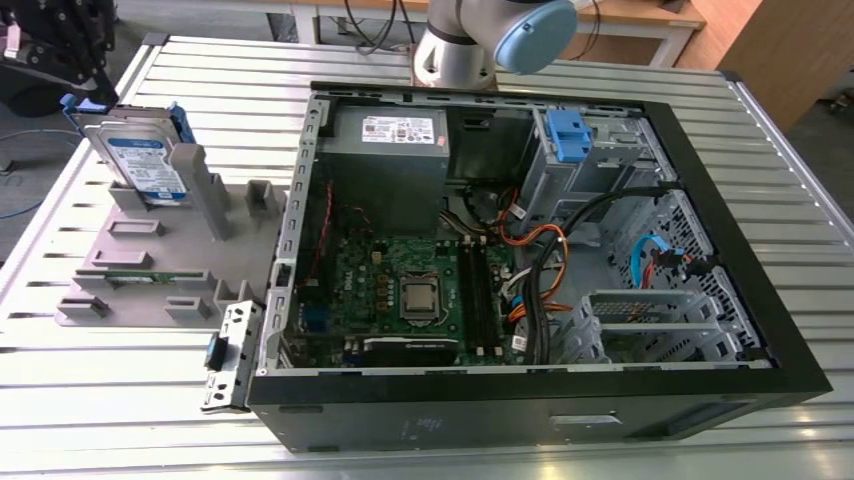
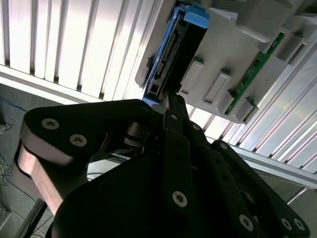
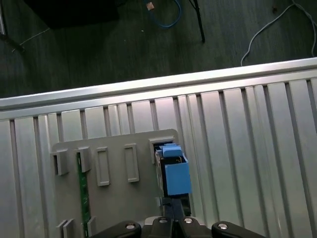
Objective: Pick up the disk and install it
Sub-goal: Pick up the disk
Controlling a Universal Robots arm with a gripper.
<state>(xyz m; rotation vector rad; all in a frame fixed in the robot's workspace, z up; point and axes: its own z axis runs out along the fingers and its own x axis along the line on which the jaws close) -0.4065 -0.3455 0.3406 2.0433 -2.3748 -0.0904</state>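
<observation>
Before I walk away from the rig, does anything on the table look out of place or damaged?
Nothing looks spilled or broken. The disk stands on edge in the grey holder. One oddity: a silver bracket at a corner of the open computer case juts out at an angle.

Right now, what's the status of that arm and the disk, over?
Gripper near the disk. Disk upright in grey holder, outside the computer case. Nothing between them.

Exterior camera looks down over the counter (image 1: 134,400) and computer case (image 1: 507,405); my wrist cameras sit close on the disk (image 3: 176,178), which all share.
</observation>
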